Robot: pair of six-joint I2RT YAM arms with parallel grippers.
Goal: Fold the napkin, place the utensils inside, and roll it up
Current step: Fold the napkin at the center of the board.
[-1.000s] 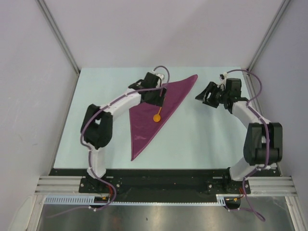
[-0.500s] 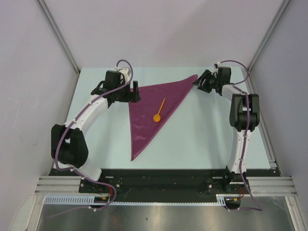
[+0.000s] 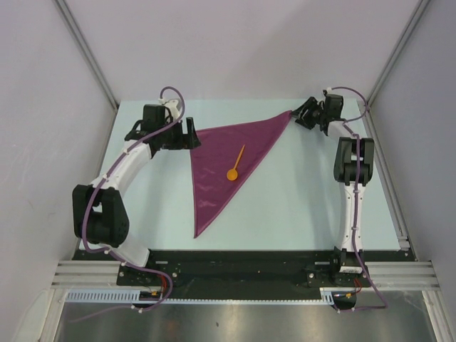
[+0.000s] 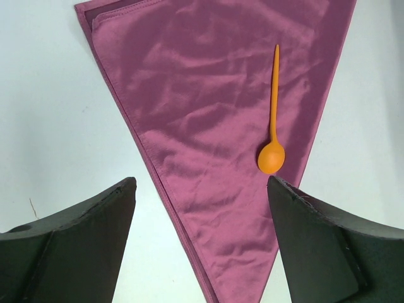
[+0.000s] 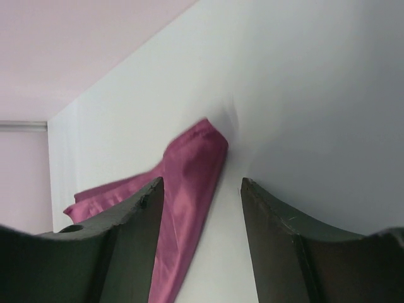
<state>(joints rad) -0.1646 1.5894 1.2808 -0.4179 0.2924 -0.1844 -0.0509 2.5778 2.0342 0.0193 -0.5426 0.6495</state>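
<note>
- Cloth: the napkin (image 3: 217,167) lies flat on the table (image 3: 306,206), folded into a triangle. Its long point faces the arm bases, and its other two corners sit at far left and far right.
- Utensil: the spoon (image 3: 237,161) rests on the napkin near its right edge, with the bowl on the near side and the handle angled away toward far right. Neither arm touches it.
- Left side: the left gripper (image 3: 192,135) is at the napkin's far-left corner. Its fingers (image 4: 76,246) are spread wide with nothing pinched. In the wrist view that corner lies on the table beyond the left-hand finger.
- Right side: the right gripper (image 3: 301,114) is at the far-right corner. Its fingers (image 5: 284,252) stand apart, and the tip of the cloth sits in the gap just ahead of them. I cannot tell whether either finger touches the fabric.
</note>
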